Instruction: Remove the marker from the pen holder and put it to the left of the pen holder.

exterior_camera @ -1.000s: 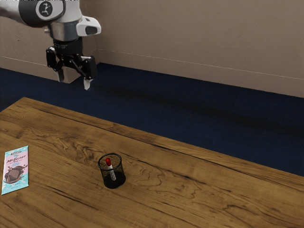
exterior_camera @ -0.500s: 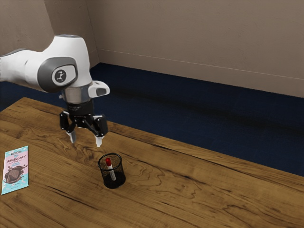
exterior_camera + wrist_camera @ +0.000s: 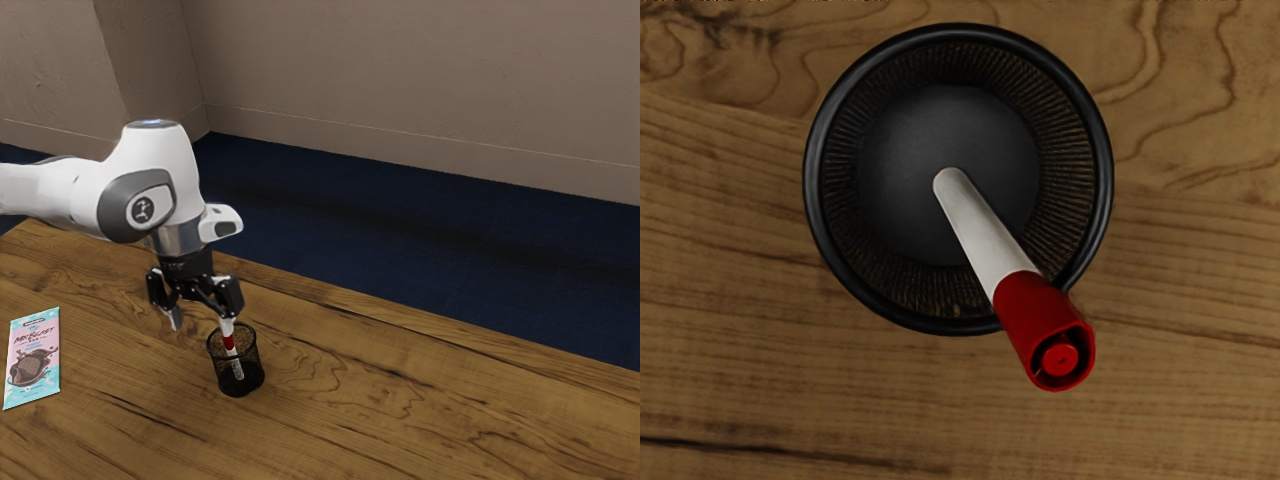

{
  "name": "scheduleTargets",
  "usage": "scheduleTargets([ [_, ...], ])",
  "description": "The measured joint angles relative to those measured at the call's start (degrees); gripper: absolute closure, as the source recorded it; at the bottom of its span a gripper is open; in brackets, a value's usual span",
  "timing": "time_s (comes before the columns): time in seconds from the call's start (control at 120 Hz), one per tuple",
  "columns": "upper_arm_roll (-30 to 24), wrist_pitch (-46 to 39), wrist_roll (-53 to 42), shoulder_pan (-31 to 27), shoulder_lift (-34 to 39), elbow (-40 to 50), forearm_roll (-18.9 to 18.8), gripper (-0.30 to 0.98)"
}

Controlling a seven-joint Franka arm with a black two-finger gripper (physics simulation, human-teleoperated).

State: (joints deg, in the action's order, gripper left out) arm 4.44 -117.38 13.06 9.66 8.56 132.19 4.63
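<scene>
My gripper (image 3: 201,324) is open just above the pen holder, toward the exterior view's left of it, with one fingertip at the holder's rim near the marker's cap. The black mesh pen holder (image 3: 248,375) stands upright on the table. Inside it leans the marker (image 3: 230,345), white with a red cap. In the wrist view the marker (image 3: 985,236) slants from the floor of the pen holder (image 3: 820,240) to its rim, the red cap sticking out over the edge. Nothing is gripped between the two fingers.
A pink and light-blue chocolate bar (image 3: 34,358) lies flat on the wooden table (image 3: 420,410) at the exterior view's far left. The table's far edge runs behind the pen holder, with dark blue floor beyond.
The arm has come down from high above the table's far edge and across toward the exterior view's right, to the pen holder. Holder, marker and chocolate bar have not visibly moved.
</scene>
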Motion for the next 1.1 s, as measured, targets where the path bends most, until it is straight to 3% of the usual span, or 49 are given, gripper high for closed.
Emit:
scheduleTargets([
  [1.1, -0.4, -9.0, -7.2, 0.3, -4.9, 2.1, 1.9, 0.0],
])
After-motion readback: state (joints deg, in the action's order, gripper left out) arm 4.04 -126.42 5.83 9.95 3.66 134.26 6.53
